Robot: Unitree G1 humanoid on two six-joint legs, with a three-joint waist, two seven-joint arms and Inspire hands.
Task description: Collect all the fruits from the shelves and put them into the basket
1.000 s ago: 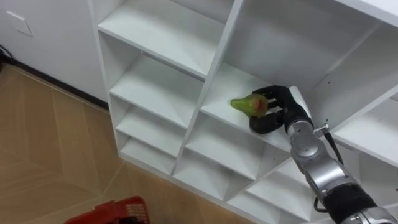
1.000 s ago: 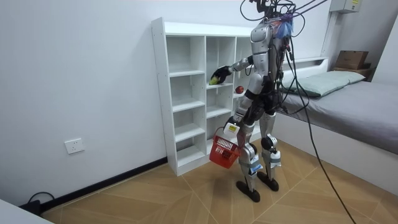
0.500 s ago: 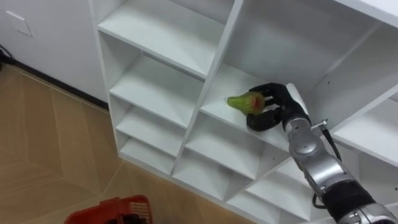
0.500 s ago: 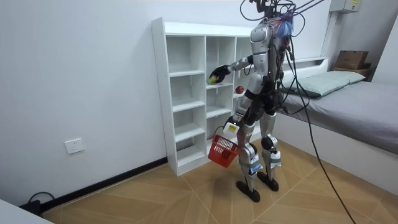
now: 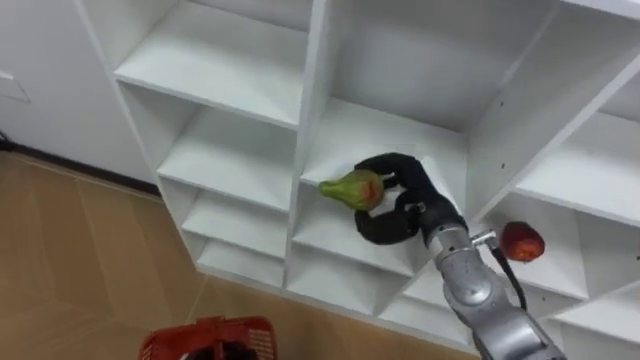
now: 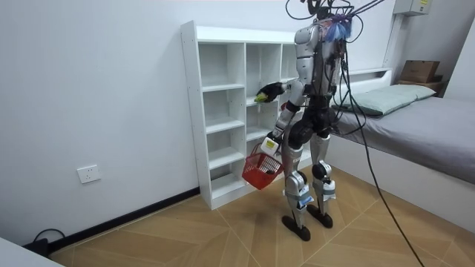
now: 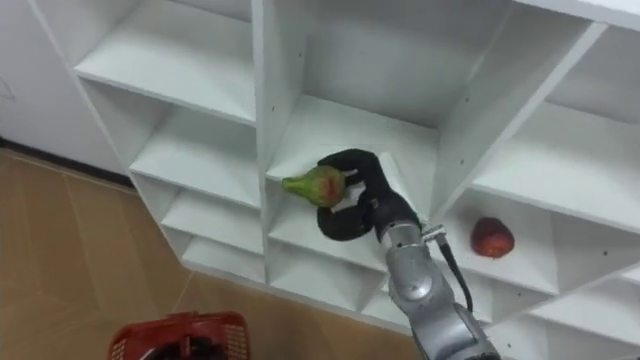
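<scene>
A green pear (image 5: 350,188) with a red patch sits in my right hand (image 5: 400,205), whose dark fingers curl round it in front of the middle compartment of the white closet (image 5: 215,70). A red fruit (image 5: 521,241) lies on the shelf one compartment to the right. In the room view my left hand (image 6: 272,142) hangs low by my hip and carries a red basket (image 6: 258,172) by its handle. The basket's rim (image 5: 205,332) also shows at the bottom of the left eye view.
I stand facing the closet's (image 6: 215,111) open compartments, which hold nothing else. Wooden floor (image 5: 60,270) lies below. A bed (image 6: 415,126) stands behind me at the room view's right, and a white wall (image 6: 96,89) is left of the closet.
My right hand has drawn the pear back out of the compartment toward my body. The basket has swung a little up and toward the closet. The head camera has shifted right.
</scene>
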